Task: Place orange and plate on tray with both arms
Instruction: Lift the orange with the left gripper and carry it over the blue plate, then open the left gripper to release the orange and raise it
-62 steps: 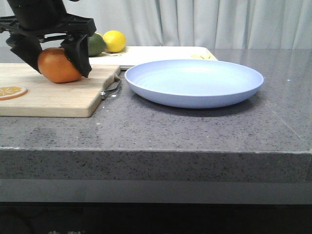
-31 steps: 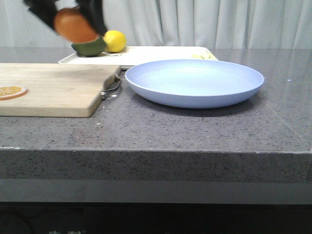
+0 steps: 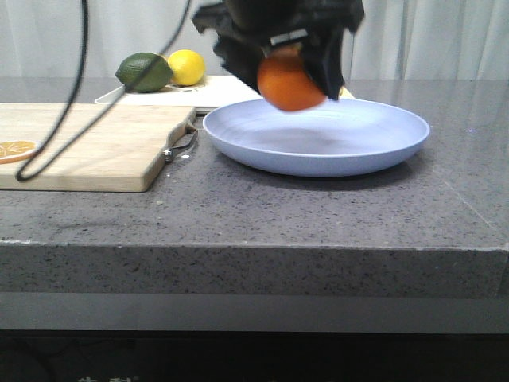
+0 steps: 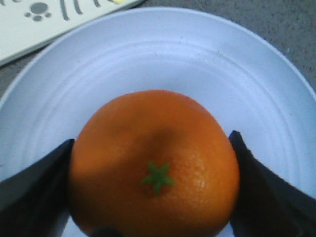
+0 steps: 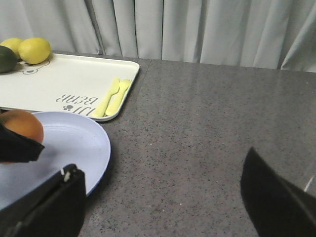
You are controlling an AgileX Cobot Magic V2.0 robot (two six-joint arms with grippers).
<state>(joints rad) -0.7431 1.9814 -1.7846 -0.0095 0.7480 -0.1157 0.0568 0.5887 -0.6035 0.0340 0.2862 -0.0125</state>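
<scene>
A pale grey pleated curtain (image 5: 197, 29) covered the whole rear wall. The work surface was a dark grey speckled stone countertop (image 3: 318, 211) (thick front edge, lighter band beneath), lit evenly, with darkness below it.

And here's the left gripper (image 3: 293, 68): matte black all over, a blocky angular head with broad wedge-shaped fingers (image 3: 326, 64) tapering to blunt tips. There's a small pale label strip on the housing, too blurred to read. One thin black cable hangs by it, sagging in a long curve. In the left wrist view the fingers show as plain dark triangles with flat inner faces. Over to the right gripper (image 5: 163, 197): same black finish, chunky squared fingers (image 5: 49, 207), with a tiny pale fleck at one upper corner.
</scene>
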